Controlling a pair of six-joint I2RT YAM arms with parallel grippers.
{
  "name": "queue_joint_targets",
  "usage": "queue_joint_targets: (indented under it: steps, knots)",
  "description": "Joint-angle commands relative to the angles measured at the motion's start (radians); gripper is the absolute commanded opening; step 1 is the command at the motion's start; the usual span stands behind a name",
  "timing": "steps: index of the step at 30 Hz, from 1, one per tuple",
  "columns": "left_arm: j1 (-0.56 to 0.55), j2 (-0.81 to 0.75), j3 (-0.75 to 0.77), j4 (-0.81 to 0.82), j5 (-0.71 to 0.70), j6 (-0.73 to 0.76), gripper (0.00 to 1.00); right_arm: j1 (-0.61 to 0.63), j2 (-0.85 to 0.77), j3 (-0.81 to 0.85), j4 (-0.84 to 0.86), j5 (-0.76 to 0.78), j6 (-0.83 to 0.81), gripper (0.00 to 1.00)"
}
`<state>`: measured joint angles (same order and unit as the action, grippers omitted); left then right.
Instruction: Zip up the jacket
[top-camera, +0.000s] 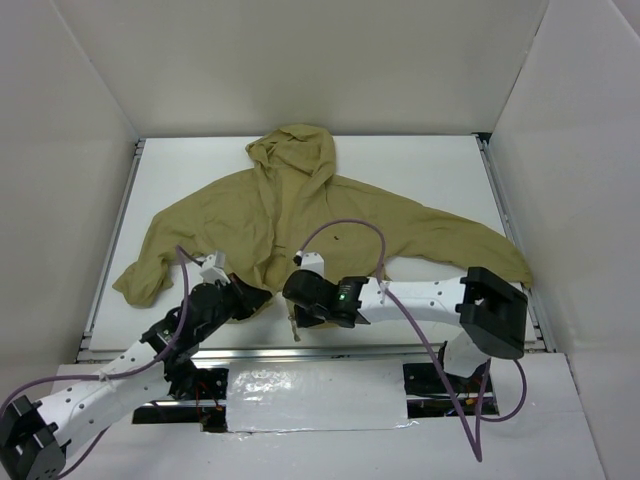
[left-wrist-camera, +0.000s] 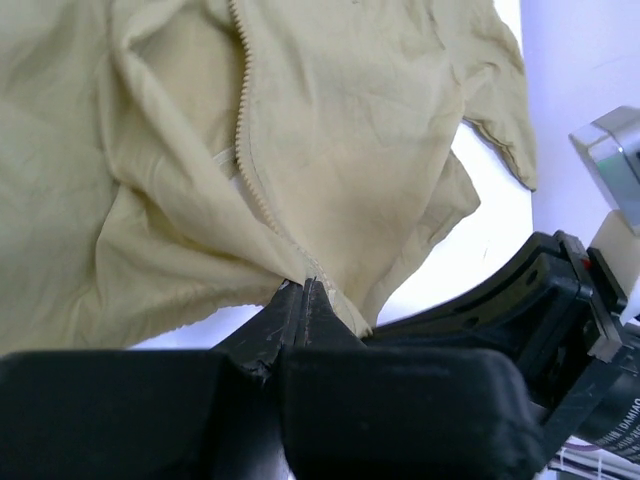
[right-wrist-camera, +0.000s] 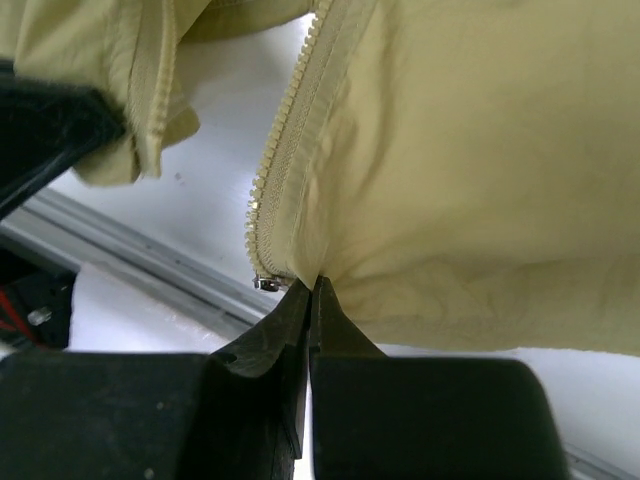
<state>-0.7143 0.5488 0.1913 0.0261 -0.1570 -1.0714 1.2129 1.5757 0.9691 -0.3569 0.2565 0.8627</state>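
Left gripper (left-wrist-camera: 303, 290): jaws pressed together, pinching the jacket (top-camera: 300, 215) hem at the foot of one zipper half (left-wrist-camera: 245, 150); fabric fans out ahead of the tips. Right gripper (right-wrist-camera: 310, 288): also clamped, on the other panel's hem, with the metal zipper end (right-wrist-camera: 265, 283) just beside its tips. Likely purpose is one half per arm, ready for mating. Bare table (right-wrist-camera: 220, 150) shows between the halves, so they're not joined yet.

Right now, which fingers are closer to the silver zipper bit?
Right: right fingers pinch the jacket hem beside the zipper bit; left fingers hold the other flap, apart.
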Motion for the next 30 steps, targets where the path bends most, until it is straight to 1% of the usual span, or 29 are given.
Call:
queue_joint_targets:
  steps: [1,3,6,13,16,21,24,25,28,30]
  knots:
    - [0.003,0.019,0.011,0.15,0.022,0.065,0.0,0.0,-0.1,-0.026,0.067,-0.014,0.062,0.0]
    - [0.003,0.029,0.008,0.193,0.046,0.089,0.0,0.0,-0.117,-0.021,0.065,-0.04,0.071,0.0]
    - [0.003,0.049,0.007,0.215,0.074,0.102,0.0,0.002,-0.128,0.002,0.029,-0.053,0.108,0.0]
    - [0.003,0.016,-0.044,0.271,0.068,0.074,0.0,0.0,-0.12,0.023,-0.006,-0.059,0.228,0.0]
    - [0.003,-0.003,-0.059,0.284,0.06,0.065,0.0,-0.001,-0.102,0.059,-0.051,-0.048,0.262,0.0]
    - [0.003,-0.023,-0.095,0.319,0.063,0.051,0.0,-0.001,-0.118,0.066,-0.056,-0.004,0.347,0.0]
    - [0.003,-0.036,-0.119,0.363,0.07,0.042,0.0,-0.003,-0.097,0.105,-0.097,-0.003,0.384,0.0]
    - [0.003,-0.041,-0.124,0.377,0.068,0.038,0.0,-0.003,-0.086,0.135,-0.134,-0.002,0.39,0.0]
    - [0.003,-0.064,-0.128,0.373,0.057,0.039,0.0,-0.003,-0.037,0.195,-0.217,0.016,0.426,0.0]
    - [0.003,-0.084,-0.13,0.362,0.051,0.041,0.0,-0.003,-0.014,0.209,-0.24,0.024,0.447,0.0]
